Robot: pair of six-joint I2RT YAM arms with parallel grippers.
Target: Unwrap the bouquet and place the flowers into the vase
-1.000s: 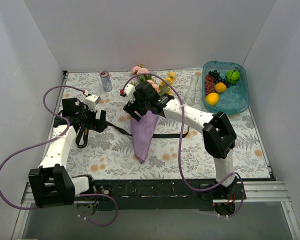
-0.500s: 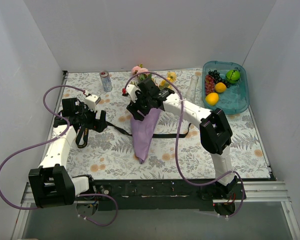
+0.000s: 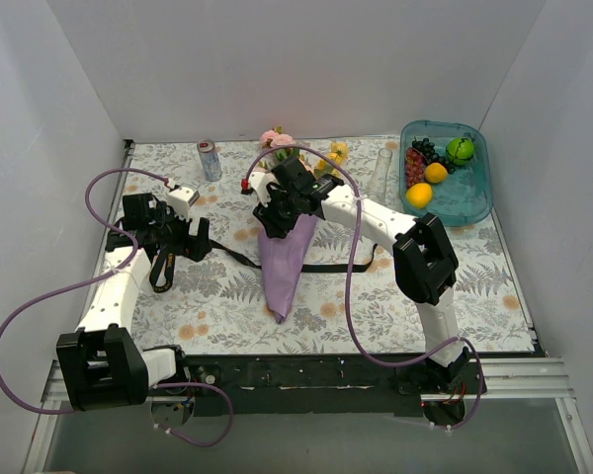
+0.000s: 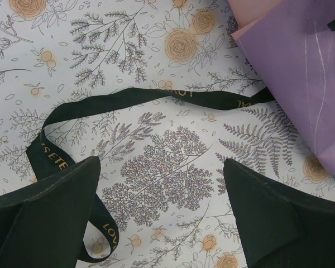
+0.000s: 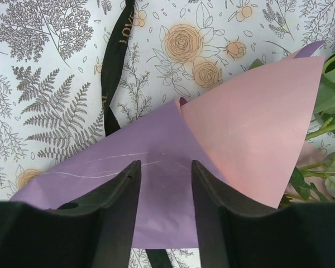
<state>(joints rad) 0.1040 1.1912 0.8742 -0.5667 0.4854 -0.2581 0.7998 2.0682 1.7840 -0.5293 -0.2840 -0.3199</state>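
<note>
My right gripper [image 5: 164, 165] has its fingers [image 5: 114, 195] about halfway apart, straddling the purple paper [image 5: 156, 145] of the bouquet [image 3: 283, 262]. Nothing is visibly pinched, and I cannot tell whether the tips touch the sheet. The paper's pink reverse folds open just right of the fingers. The cone's long axis runs near to far: its pointed tip faces the arm bases, and the flowers [image 3: 280, 140] spill out toward the back wall. My left gripper [image 4: 161, 167] is spread wide and holds nothing, hanging over the patterned cloth [image 3: 474, 286] left of the cone, with the black ribbon [image 4: 156, 96] looping under one finger and trailing on beneath the paper. Open cloth lies on both sides of the cone's tip, and white walls close the back and sides. The vase [image 3: 379, 178] stands upright right of the blooms, just beside the teal tray [image 3: 466, 197], which holds round fruit and dark grapes. A silver can [image 3: 209, 158] stands at the far left.
</note>
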